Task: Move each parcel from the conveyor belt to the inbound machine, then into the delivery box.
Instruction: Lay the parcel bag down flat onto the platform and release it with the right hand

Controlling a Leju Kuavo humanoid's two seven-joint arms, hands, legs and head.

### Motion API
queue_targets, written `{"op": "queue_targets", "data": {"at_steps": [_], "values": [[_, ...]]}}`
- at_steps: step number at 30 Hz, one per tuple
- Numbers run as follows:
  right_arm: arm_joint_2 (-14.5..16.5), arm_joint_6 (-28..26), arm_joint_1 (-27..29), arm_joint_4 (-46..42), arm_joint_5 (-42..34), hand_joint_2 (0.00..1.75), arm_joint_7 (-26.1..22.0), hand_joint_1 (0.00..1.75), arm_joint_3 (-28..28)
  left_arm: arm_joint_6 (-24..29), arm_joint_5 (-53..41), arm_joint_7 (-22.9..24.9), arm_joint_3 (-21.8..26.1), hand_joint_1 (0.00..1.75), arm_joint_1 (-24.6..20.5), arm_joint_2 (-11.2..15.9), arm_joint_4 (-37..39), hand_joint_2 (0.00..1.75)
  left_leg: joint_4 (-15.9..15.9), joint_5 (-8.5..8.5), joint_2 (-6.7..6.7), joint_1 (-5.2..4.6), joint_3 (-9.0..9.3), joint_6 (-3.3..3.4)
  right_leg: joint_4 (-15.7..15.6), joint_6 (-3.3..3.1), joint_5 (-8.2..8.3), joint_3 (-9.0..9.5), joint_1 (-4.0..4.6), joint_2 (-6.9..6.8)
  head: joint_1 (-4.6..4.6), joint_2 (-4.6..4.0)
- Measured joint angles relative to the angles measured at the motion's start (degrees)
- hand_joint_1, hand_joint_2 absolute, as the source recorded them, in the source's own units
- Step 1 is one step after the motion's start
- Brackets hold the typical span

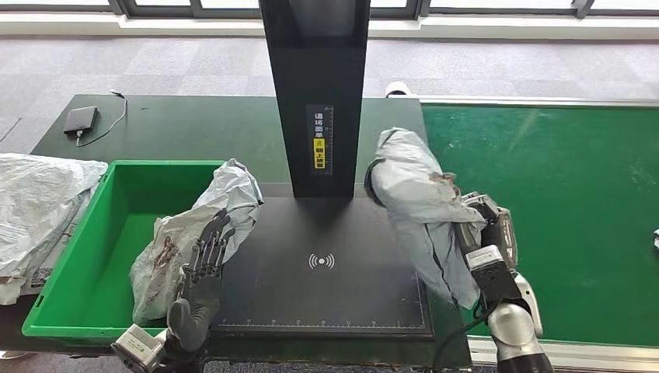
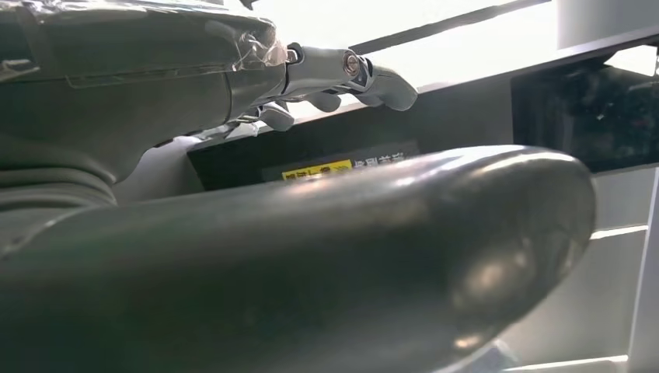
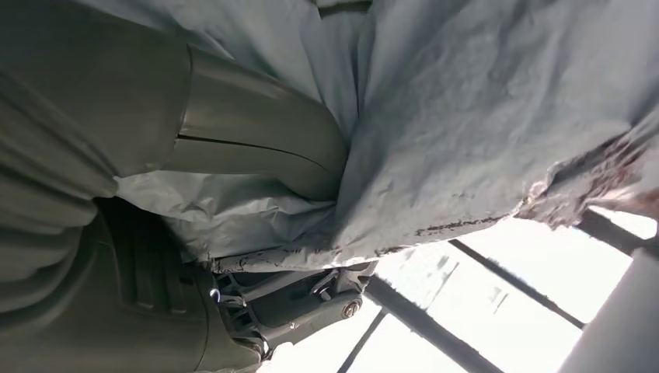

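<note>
Right hand point(image 1: 483, 225) grips a grey parcel point(image 1: 420, 202) at centre-right, above the inbound machine point(image 1: 326, 264); lower it flat. Left hand point(image 1: 203, 260) is open against another parcel point(image 1: 198, 233) in the green delivery box point(image 1: 116, 225), lower left.

- Grey carpet tiles point(image 1: 155, 66) covered the floor beyond the worktop.
- Along the far wall ran a pale sill point(image 1: 505, 27) beneath dark window frames point(image 1: 423, 8), with daylight falling across the carpet.
- The dark worktop point(image 1: 186, 128) carried a black device point(image 1: 81, 120) near its far left corner, a cable point(image 1: 109, 124) trailing from it.
- Crumpled clear plastic sheeting point(image 1: 39, 202) lay at the left edge.
</note>
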Motion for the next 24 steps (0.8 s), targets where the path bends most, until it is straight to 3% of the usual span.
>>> {"op": "queue_targets", "data": {"at_steps": [9,17,24], "values": [[0.7,3.7,0.1,-0.1,-4.7,1.75,-3.0,1.75,8.8,1.5,0.5,0.0,-1.0,0.0,-1.0,0.0,2.1,0.0,0.1,0.02,0.1,-0.03,0.0,0.02,0.0,0.06,0.09,0.02,-0.03,0.08,0.01,-0.01],[1.1,3.8,-0.7,1.6,-4.9,1.75,-3.2,1.75,10.9,1.9,0.5,0.0,-1.1,0.0,-1.2,0.0,2.8,0.0,0.0,0.04,0.1,-0.02,-0.03,0.0,0.0,0.05,0.09,0.0,-0.02,0.1,0.0,0.0],[5.3,3.9,-9.6,15.2,-6.8,1.75,-6.2,1.75,13.4,5.0,0.5,0.0,-1.7,0.0,-1.2,0.1,2.5,0.0,0.0,0.1,0.38,-0.01,0.02,-0.09,0.0,-0.03,0.18,-0.06,-0.01,0.36,-0.01,-0.01]]}}
